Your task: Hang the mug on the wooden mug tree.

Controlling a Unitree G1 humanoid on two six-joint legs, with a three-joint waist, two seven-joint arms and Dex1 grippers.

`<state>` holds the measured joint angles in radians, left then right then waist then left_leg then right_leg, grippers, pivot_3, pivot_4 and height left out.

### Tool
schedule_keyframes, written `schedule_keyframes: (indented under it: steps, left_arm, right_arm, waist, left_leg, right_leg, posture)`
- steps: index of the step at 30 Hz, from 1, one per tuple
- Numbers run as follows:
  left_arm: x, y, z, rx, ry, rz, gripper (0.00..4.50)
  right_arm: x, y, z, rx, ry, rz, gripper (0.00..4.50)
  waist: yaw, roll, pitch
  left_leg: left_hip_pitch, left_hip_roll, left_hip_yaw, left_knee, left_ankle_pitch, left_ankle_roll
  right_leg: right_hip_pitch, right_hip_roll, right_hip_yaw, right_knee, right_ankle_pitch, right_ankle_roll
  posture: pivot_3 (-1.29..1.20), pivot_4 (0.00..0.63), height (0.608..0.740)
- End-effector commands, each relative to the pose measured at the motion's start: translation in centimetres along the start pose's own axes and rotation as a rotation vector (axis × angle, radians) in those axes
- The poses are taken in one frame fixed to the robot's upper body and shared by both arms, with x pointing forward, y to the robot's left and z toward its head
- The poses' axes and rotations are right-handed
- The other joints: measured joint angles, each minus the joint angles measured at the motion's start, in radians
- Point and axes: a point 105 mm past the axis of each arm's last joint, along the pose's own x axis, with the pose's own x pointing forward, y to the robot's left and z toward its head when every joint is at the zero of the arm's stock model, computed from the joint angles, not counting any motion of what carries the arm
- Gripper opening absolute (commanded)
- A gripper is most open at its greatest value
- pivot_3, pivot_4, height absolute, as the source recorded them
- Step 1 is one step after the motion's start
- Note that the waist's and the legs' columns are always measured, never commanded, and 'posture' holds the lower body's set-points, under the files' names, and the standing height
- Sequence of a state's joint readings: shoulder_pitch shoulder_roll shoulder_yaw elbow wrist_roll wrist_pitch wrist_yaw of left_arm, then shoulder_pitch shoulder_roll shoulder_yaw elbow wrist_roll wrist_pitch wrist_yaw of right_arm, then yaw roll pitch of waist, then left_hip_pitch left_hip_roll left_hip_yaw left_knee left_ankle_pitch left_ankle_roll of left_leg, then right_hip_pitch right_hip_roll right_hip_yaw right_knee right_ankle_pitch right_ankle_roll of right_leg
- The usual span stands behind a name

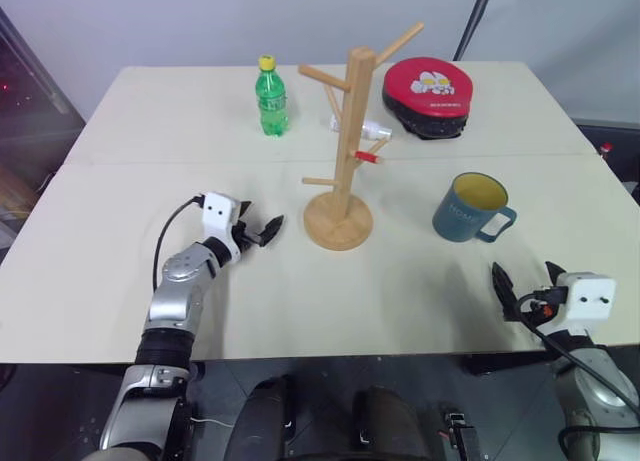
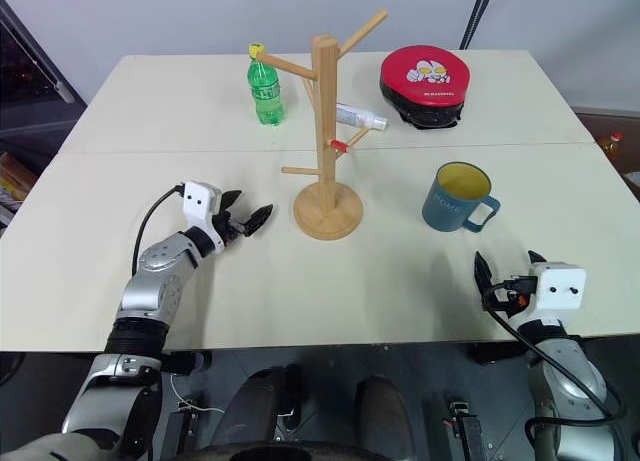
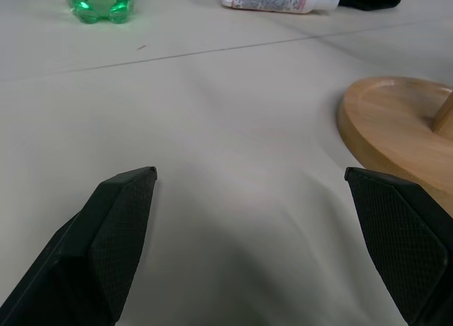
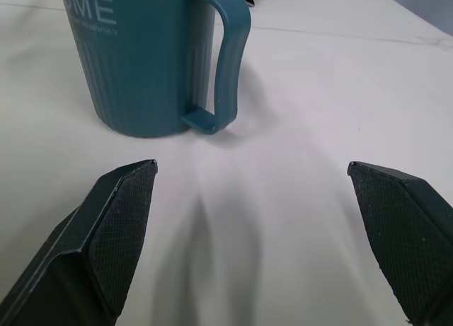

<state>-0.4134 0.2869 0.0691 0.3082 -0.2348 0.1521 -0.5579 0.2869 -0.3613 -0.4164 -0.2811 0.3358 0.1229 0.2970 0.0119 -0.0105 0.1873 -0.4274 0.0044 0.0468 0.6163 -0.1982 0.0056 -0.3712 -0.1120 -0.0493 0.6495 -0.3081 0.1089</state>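
We see the mug [image 1: 468,207] upright on the table [image 1: 120,281], at about three o'clock from the wooden mug tree [image 1: 345,146] and well apart from it. Behind the tree lie a green bottle [image 1: 270,98] at eleven o'clock, a white bottle [image 2: 360,117] on its side and a red pad [image 1: 428,94] at one o'clock. Both grippers — left [image 1: 262,231], right [image 2: 506,273] — are spread wide, holding nothing; bare tabletop lies between the right one and the mug.

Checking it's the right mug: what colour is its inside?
Yellow inside the mug, teal-blue outside; the right eye view shows it best.
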Motion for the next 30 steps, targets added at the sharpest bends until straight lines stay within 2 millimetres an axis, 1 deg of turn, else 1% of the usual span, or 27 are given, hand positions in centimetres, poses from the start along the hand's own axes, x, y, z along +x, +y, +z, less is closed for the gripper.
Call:
schedule_keyframes:
  steps: [1,5,10,12,13,15,17,20,22,26,30]
  left_arm:
    - [-0.1,0.0,1.2,0.037,-0.029,0.002,4.5]
    - [-0.2,0.3,1.3,0.025,-0.033,0.016,4.5]
    - [-0.9,0.4,1.2,0.023,-0.034,0.01,4.5]
    - [-1.2,0.2,1.6,0.028,-0.049,-0.018,4.5]
    - [-1.7,-0.2,2.1,0.035,-0.073,-0.06,4.5]
    - [-2.8,-1.4,3.2,0.045,-0.113,-0.174,4.5]
    - [-3.8,-2.7,3.6,0.047,-0.117,-0.283,4.5]
    - [-6.2,-7.3,3.7,0.085,-0.06,-0.595,4.5]
    - [-7.1,-9.1,3.8,0.09,-0.037,-0.707,4.5]
    - [-7.4,-12.0,4.5,0.111,-0.044,-0.839,4.5]
    - [-7.1,-13.5,5.3,0.123,-0.084,-0.883,4.5]
  right_arm:
    - [0.1,-0.3,1.0,-0.016,-0.043,-0.008,4.47]
    - [0.3,-0.1,1.1,-0.017,-0.046,0.003,4.47]
    - [0.8,0.1,1.4,-0.02,-0.054,0.021,4.47]
    - [0.9,0.2,1.5,-0.021,-0.058,0.03,4.47]
    - [1.0,0.3,1.6,-0.022,-0.061,0.041,4.47]
    - [1.3,0.8,1.9,-0.024,-0.069,0.068,4.47]
    - [1.5,0.9,2.1,-0.034,-0.073,0.086,4.47]
    - [1.9,0.9,2.6,-0.046,-0.091,0.093,4.47]
    - [2.1,0.8,2.8,-0.046,-0.1,0.087,4.47]
    - [2.4,0.7,2.8,-0.032,-0.11,0.064,4.47]
    - [2.9,0.1,2.2,-0.035,-0.098,0.014,4.47]
  waist:
    - [0.0,0.0,0.0]
    - [0.0,0.0,0.0]
    - [0.0,0.0,0.0]
    - [-0.001,0.0,0.0]
    - [-0.002,0.0,0.0]
    - [-0.004,0.0,0.0]
    - [-0.003,0.001,0.0]
    - [-0.006,0.001,0.0]
    - [-0.005,0.001,-0.001]
    - [-0.001,0.001,-0.001]
    - [-0.002,0.002,-0.001]
  left_leg:
    - [0.0,0.0,0.0,0.0,0.0,0.0]
    - [0.0,0.0,0.0,0.0,0.0,0.0]
    - [0.0,0.0,0.0,0.0,0.0,0.0]
    - [0.0,0.0,0.0,0.0,0.0,0.0]
    - [0.0,0.0,0.0,0.0,0.0,0.0]
    - [0.0,0.0,0.0,0.0,0.0,0.0]
    - [0.0,0.001,0.0,0.0,0.0,0.0]
    - [0.0,0.001,0.0,0.0,0.0,0.0]
    - [0.0,0.001,0.001,-0.001,0.0,0.0]
    - [0.0,0.001,0.001,-0.001,0.0,0.0]
    - [0.0,0.001,0.001,-0.001,0.0,0.0]
  right_leg:
    - [0.0,0.0,0.0,0.0,0.0,0.0]
    - [0.0,0.0,0.0,0.0,0.0,0.0]
    - [0.0,0.0,0.0,0.0,0.0,0.0]
    - [0.0,0.0,0.0,0.0,0.0,0.0]
    - [0.0,0.0,0.0,0.0,0.0,0.0]
    - [0.0,-0.001,0.0,0.0,0.0,0.0]
    - [0.0,-0.001,0.001,0.0,0.0,0.0]
    - [0.0,-0.002,0.001,0.0,0.0,-0.001]
    - [0.0,-0.002,0.003,-0.001,0.0,-0.001]
    - [0.0,-0.003,0.005,-0.002,-0.001,-0.005]
    - [-0.001,-0.002,0.005,-0.002,-0.001,-0.005]
  posture:
    - [0.0,0.15,0.74]
    - [0.0,0.15,0.74]
    - [0.0,0.15,0.74]
    - [0.0,0.15,0.74]
    - [0.0,0.15,0.74]
    - [0.0,0.15,0.74]
    - [0.0,0.15,0.74]
    - [0.0,0.15,0.74]
    - [0.0,0.15,0.74]
    - [0.0,0.15,0.74]
    - [0.0,0.15,0.74]
